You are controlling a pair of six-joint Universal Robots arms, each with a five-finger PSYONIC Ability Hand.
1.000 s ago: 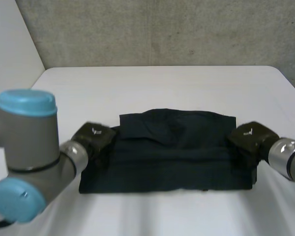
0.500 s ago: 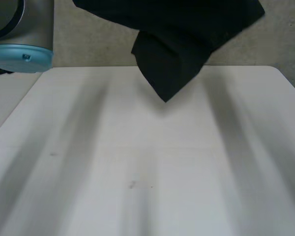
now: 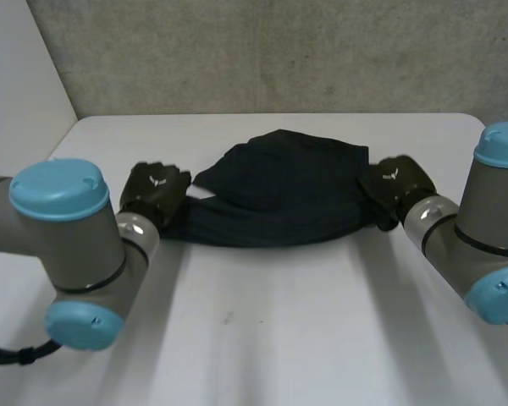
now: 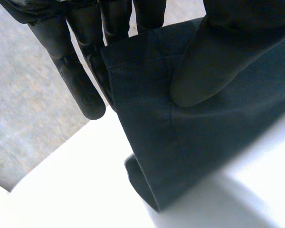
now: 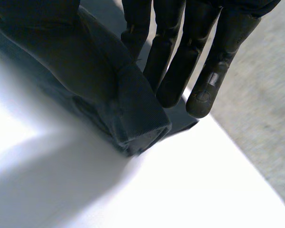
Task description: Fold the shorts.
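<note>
Across the far half of the white table (image 3: 262, 338), the dark shorts (image 3: 279, 190) run sideways as a rumpled band between my two hands. Their middle is humped up in loose folds, with one flap poking out toward my left side, and their near edge sags in a shallow curve held up above the table top.

My left hand (image 3: 155, 190) has the shorts by their left end. In the left wrist view my thumb (image 4: 204, 71) presses down on the cloth near a hemmed edge, and my fingers (image 4: 80, 80) lie straight behind that same edge, so the fabric is pinched between them. Below the pinch the cloth hangs in a doubled fold above the table.

My right hand (image 3: 394, 182) has the right end. In the right wrist view the cloth is bunched into a thick roll at the base of my straight fingers (image 5: 204, 80), which reach past it above the table's edge. The fabric is clamped there between those fingers and the thumb side of my hand.

My left arm (image 3: 59, 245) and right arm (image 3: 483, 237) come in from the near corners, grey with light-blue caps, one on each side of the shorts. A grey concrete wall (image 3: 279, 51) stands behind the table.
</note>
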